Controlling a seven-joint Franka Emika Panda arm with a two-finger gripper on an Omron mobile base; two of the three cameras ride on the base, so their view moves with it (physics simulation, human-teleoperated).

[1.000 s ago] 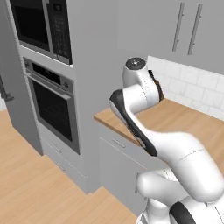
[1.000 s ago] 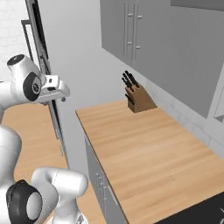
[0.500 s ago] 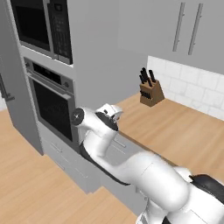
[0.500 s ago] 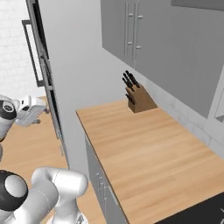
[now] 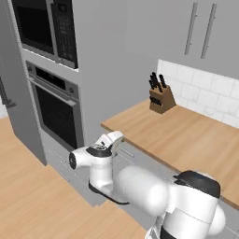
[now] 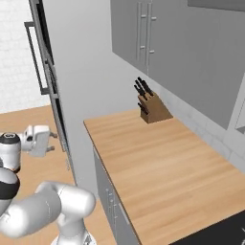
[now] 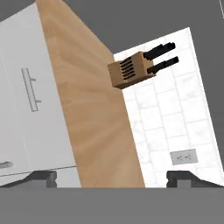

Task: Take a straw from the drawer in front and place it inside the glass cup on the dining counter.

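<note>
My gripper hangs low in front of the cabinet, just below the wood counter's front edge, with its jaws wide open and nothing between them. In the right base view the gripper points at the cabinet face. The hand view looks at a shut light-grey drawer with a slim bar handle, at the left of the view. That drawer front lies just beside the hand. The straw is hidden. The glass cup and the dining counter are out of view.
A smaller wood counter carries a knife block at its back by the tiled wall. A built-in oven and microwave stand to the left. Grey wall cabinets hang above. Wood floor lies below.
The arm has swung down from above the counter edge to low in front of the cabinet. The jaws stayed open. The knife block is now uncovered.
</note>
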